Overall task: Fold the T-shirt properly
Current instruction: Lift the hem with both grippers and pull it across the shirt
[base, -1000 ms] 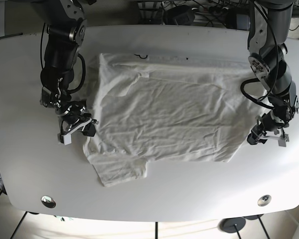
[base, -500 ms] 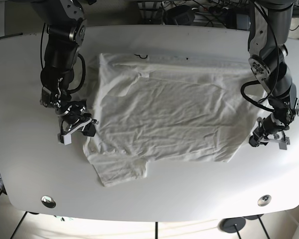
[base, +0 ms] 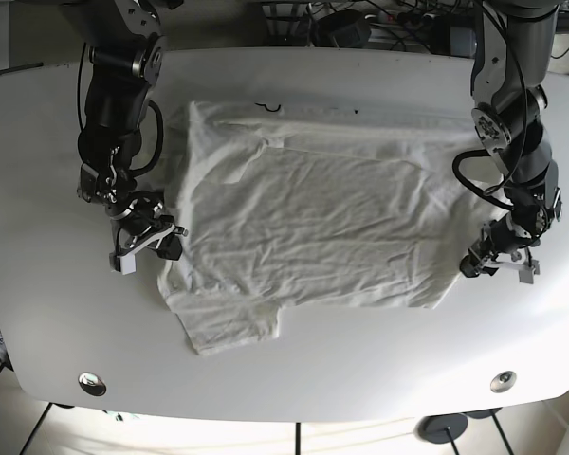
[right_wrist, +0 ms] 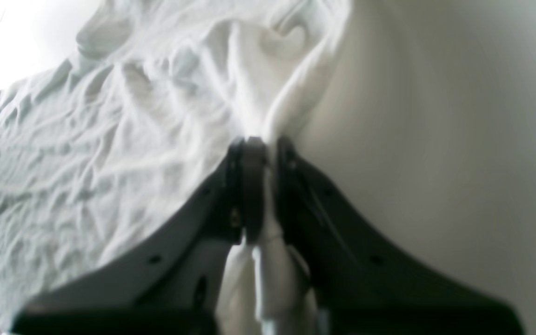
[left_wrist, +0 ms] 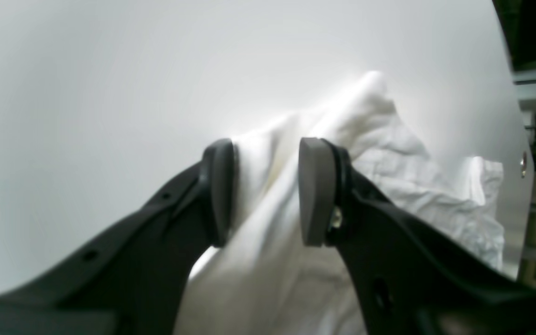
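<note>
The T-shirt (base: 318,223) is lying spread on the white counter (base: 379,370), plain white side up and heavily wrinkled, with one sleeve (base: 229,327) projecting toward the near edge of the counter in the base view.

The right gripper (right_wrist: 264,158) is sitting at the shirt edge on the left side of the base view (base: 150,245). In the right wrist view, its jaws are standing almost together and are pinching a bunched ridge of white fabric (right_wrist: 268,111); the cloth is passing between the pads and continuing down behind them.

The left gripper (left_wrist: 266,190) is sitting at the opposite shirt edge, on the right side of the base view (base: 493,258). In the left wrist view, its jaws are standing moderately apart, with a raised fold of the T-shirt (left_wrist: 268,186) lying in the gap between the two pads. The fabric is touching the pad (left_wrist: 219,186) on the left of that view; contact with the other pad cannot be determined. The fold is rising to a peak (left_wrist: 372,81) beyond the jaws.

Both arms are reaching in from the far side of the counter, low over its surface.
</note>
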